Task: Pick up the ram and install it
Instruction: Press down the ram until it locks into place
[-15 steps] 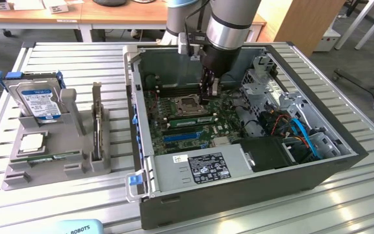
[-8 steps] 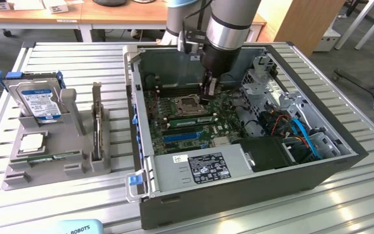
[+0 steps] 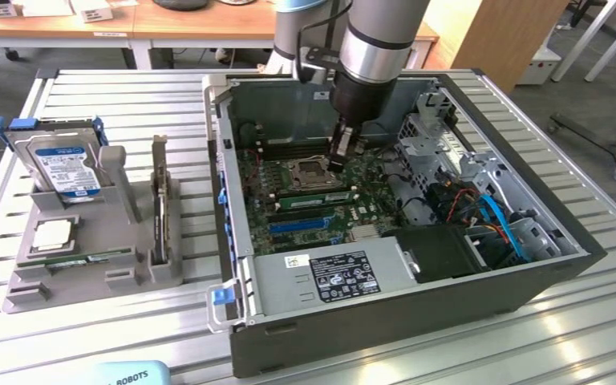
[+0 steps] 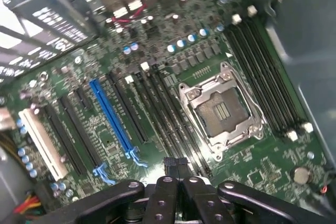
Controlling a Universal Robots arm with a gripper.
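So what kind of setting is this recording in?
Probably a robotics lab or workshop set up for computer assembly: an open computer case sits on a slatted metal table, a grey parts rack holds a hard drive, and desks stand behind.

This looks like a robot lab; an open computer case (image 3: 415, 265) sits on a metal slat table (image 3: 126, 104); a grey stand (image 3: 83, 265) holds a hard drive (image 3: 64, 164); wooden desks (image 3: 73, 24) stand behind on a grey floor (image 3: 597, 88).
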